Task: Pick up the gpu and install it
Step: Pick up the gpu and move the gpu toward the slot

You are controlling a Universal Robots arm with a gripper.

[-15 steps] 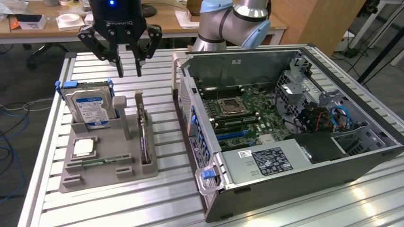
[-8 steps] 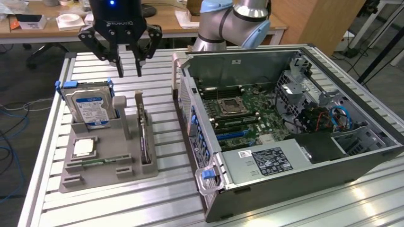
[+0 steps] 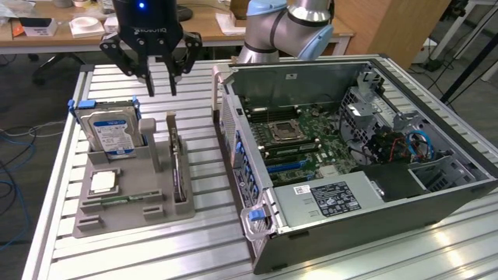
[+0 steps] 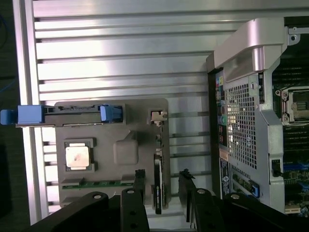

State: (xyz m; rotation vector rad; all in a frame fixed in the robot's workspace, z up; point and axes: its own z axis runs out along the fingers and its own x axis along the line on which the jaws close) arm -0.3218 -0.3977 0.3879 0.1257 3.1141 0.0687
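Observation:
The gpu (image 3: pixel 178 170) stands on edge in a slot along the side of the grey tray (image 3: pixel 132 217) nearest the computer case. From the wrist it is a thin dark edge (image 4: pixel 158 186) with its silver bracket (image 4: pixel 157 116) at one end. My gripper (image 3: pixel 162 91) hangs open in the air above the tray's far end, holding nothing. In the wrist view the gripper (image 4: pixel 162 176) has one fingertip (image 4: pixel 140 175) on each side of the card's line, well above it.
The tray also holds an upright silver hard drive (image 3: pixel 114 132) with blue handles, a CPU (image 3: pixel 104 181) and a memory stick (image 3: pixel 118 200). The open computer case (image 3: pixel 435 192) lies at the exterior view's right, motherboard (image 3: pixel 307 137) exposed. A slatted aluminium table (image 3: pixel 155 251) carries everything.

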